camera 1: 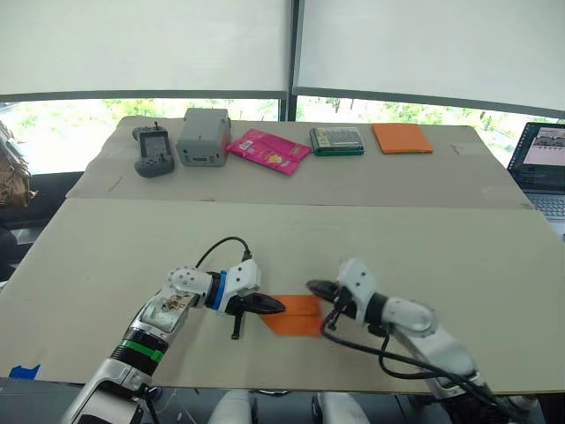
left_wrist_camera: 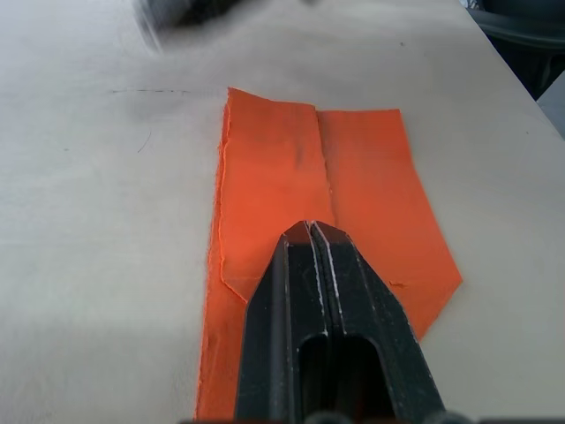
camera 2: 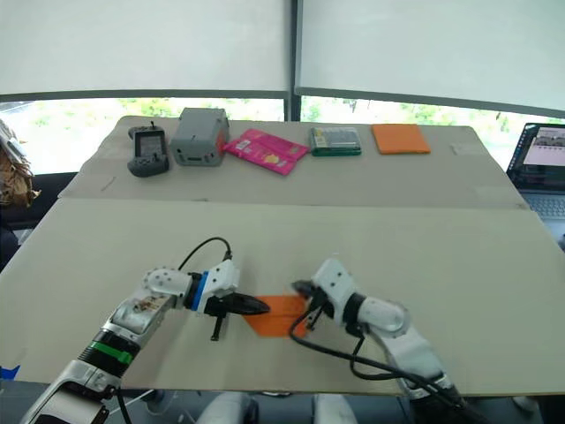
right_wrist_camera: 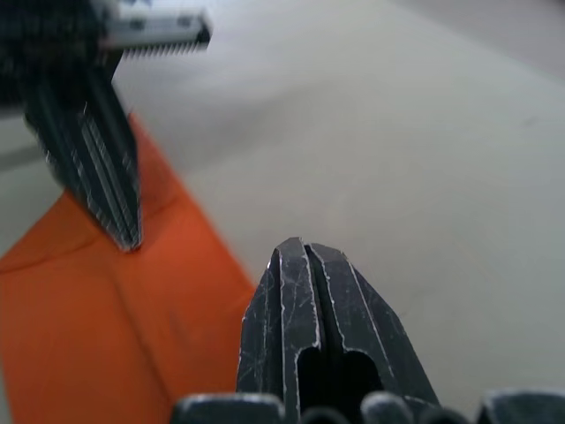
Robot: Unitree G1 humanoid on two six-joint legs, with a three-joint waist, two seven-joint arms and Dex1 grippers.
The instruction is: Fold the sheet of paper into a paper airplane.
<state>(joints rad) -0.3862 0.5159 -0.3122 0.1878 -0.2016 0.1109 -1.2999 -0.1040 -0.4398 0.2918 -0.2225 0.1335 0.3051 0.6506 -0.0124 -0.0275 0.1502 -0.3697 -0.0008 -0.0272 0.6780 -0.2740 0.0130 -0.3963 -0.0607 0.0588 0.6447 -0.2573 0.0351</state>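
The sheet of paper [camera 1: 296, 315] lies partly folded on the near surface [camera 1: 459, 265]. The left gripper [left_wrist_camera: 311, 231], fingers pressed together, bears down on it — probably pinning a crease — while the right gripper [right_wrist_camera: 300, 256], fingers likewise closed, sits at its far edge.

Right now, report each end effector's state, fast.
Left end effector: shut, fingertips over the creased bright orange paper sheet, nothing visibly gripped.
Right end effector: shut, empty, at the sheet's edge.
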